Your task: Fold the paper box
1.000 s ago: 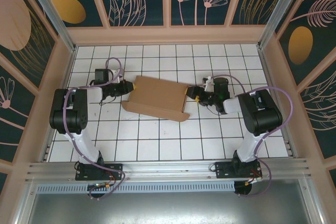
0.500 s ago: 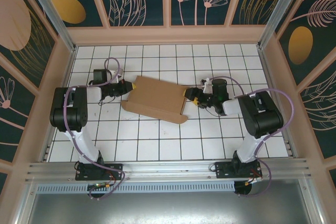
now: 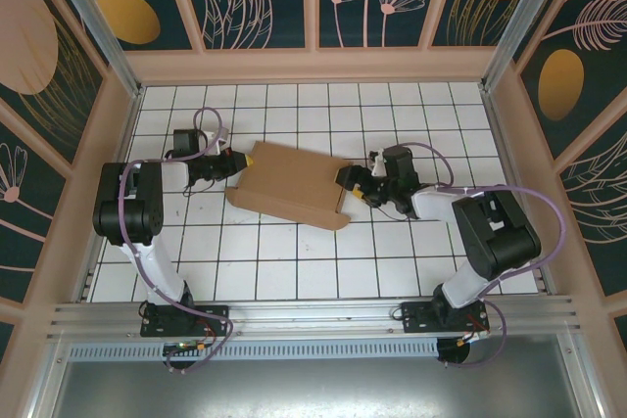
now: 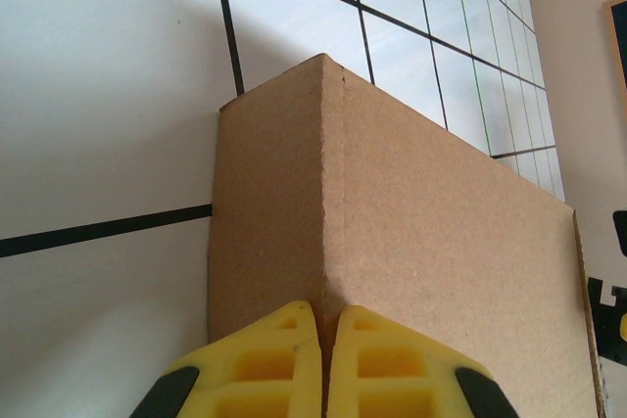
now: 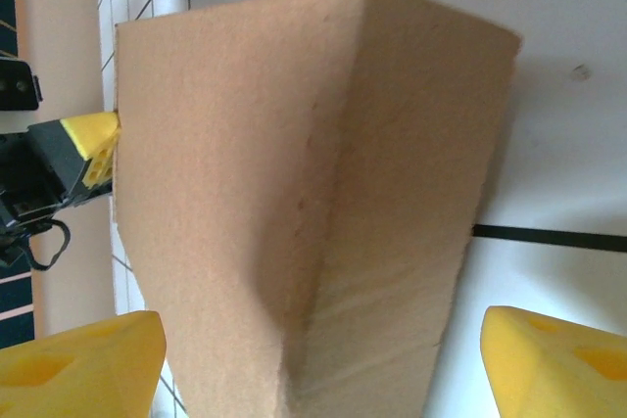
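1. Position: the paper box (image 3: 292,185) lies on the tiled table (image 3: 294,261), with 1 gripper at each of its short ends.
2. Progress: I judge the fold partly done. The top external view shows a broad flat panel with the long side nearest the arm bases bent along its crease. Both wrist views show a ridge where 2 panels meet at an angle.
3. Remaining work: I see no closed box shape. The end walls and any tuck-in flaps are not yet formed, so I judge most of the folding outstanding.
4. Left gripper (image 3: 235,160): its jaws are fully closed at the left end of the paper box. In the left wrist view the cardboard ridge runs straight in between the fingers (image 4: 265,359), so I read this as a pinch on that end.
5. Right gripper (image 3: 355,183): its jaws stand wide apart at the right end of the paper box. Its fingers (image 5: 78,359) straddle the cardboard with a gap on each side and grip nothing.
6. Surroundings: purple cables (image 3: 211,124) loop off the arms just beside both ends of the paper box. The enclosure walls (image 3: 313,64) stand well apart from it.
7. Obstruction: I judge the cables the only snag risk.
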Controlling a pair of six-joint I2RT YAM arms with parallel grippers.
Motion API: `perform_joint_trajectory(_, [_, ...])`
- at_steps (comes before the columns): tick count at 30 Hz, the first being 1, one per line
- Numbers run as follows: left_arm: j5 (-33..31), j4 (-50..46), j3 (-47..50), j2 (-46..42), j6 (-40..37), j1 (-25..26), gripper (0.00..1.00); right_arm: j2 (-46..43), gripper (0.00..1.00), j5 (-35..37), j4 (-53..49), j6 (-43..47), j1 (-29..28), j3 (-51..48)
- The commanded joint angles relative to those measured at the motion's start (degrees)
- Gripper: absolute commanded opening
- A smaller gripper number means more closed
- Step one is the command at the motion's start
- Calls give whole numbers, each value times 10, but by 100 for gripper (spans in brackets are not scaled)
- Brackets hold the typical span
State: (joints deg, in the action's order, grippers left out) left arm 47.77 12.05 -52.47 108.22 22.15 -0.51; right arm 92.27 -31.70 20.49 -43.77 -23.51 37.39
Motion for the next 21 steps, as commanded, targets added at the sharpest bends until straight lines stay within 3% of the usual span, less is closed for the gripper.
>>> perform_joint_trajectory(1, [-87,-66,27,45,-3,-5,3,22,85,-7,34,-33,-11,14])
perform_joint_trajectory(13, [-87,-71,25,55,-4,-8,1,62,85,-12,63,-43,-20,12])
perform_joint_trajectory(18, [-79,-66,28,55,-1,-8,0,104,81,-51,177,-106,-24,6])
perform_joint_trajectory(21, [-73,-64,30,53,1,-8,0,129,72,-72,264,-161,-24,2])
